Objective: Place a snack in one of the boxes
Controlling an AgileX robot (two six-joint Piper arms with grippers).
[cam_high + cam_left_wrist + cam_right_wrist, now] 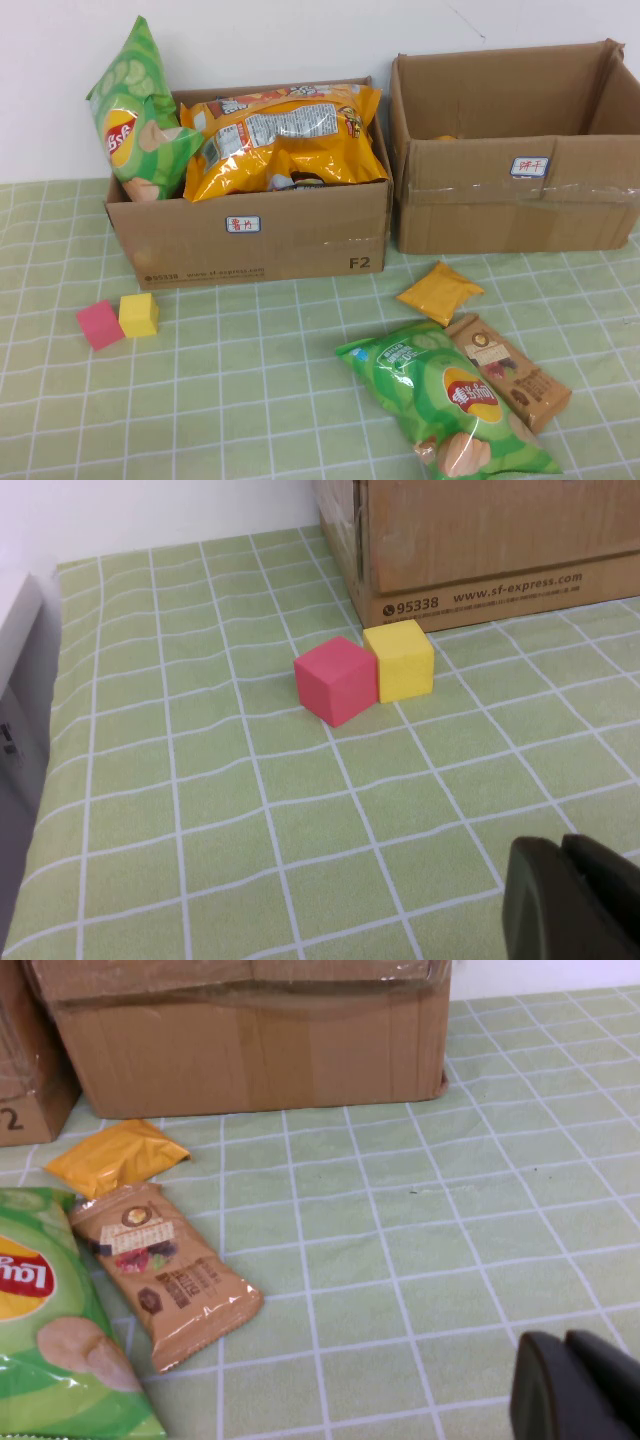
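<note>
Two cardboard boxes stand at the back. The left box [250, 235] holds a green chip bag [135, 115] and an orange chip bag [285, 135]. The right box [510, 205] looks nearly empty. On the cloth in front lie a green chip bag [440, 405], a brown snack bar [510, 372] and a small orange packet [440, 290]; all three also show in the right wrist view: bag [50, 1340], bar [165, 1275], packet [115, 1155]. My left gripper [570, 895] is shut and empty, raised well short of the cubes. My right gripper [575, 1385] is shut and empty, right of the snacks. Neither arm shows in the high view.
A pink cube [100, 325] and a yellow cube [139, 314] sit touching in front of the left box; they also show in the left wrist view, pink cube [335, 680] and yellow cube [400, 660]. A green checked cloth [250, 400] covers the table.
</note>
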